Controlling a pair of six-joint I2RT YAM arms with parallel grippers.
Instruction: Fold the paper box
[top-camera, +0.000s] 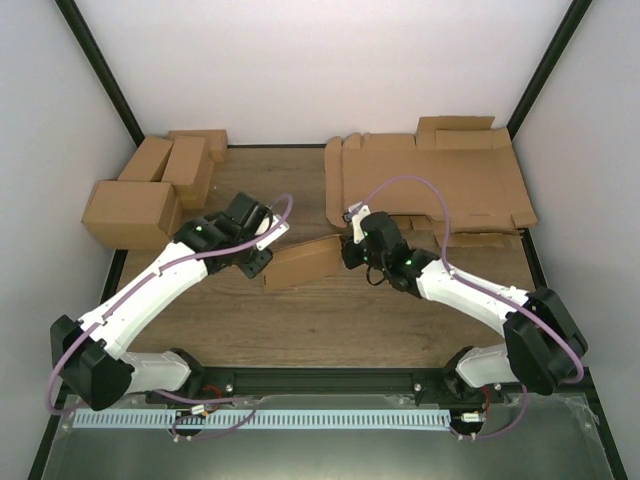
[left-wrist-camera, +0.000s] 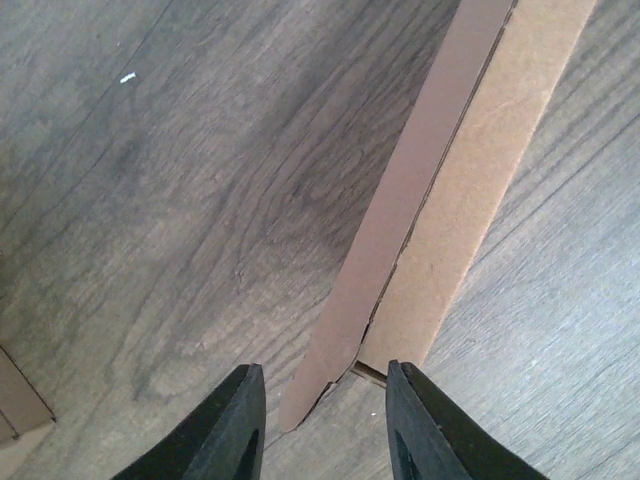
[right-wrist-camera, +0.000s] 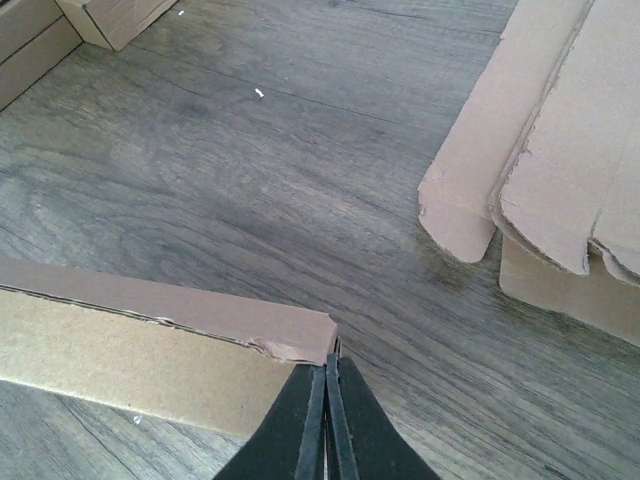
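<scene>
The paper box is a partly folded brown cardboard piece lying mid-table between the two arms. My left gripper is open at its left end. In the left wrist view the fingers stand either side of the box's near corner without touching it, with the gripper just short of it. My right gripper is at the box's right end. In the right wrist view the gripper is shut, pinching the box's end edge.
A thick pile of flat brown sheets lies at the back right, its rounded flaps near in the right wrist view. Several finished boxes stand at the back left. A box corner shows beside the left gripper.
</scene>
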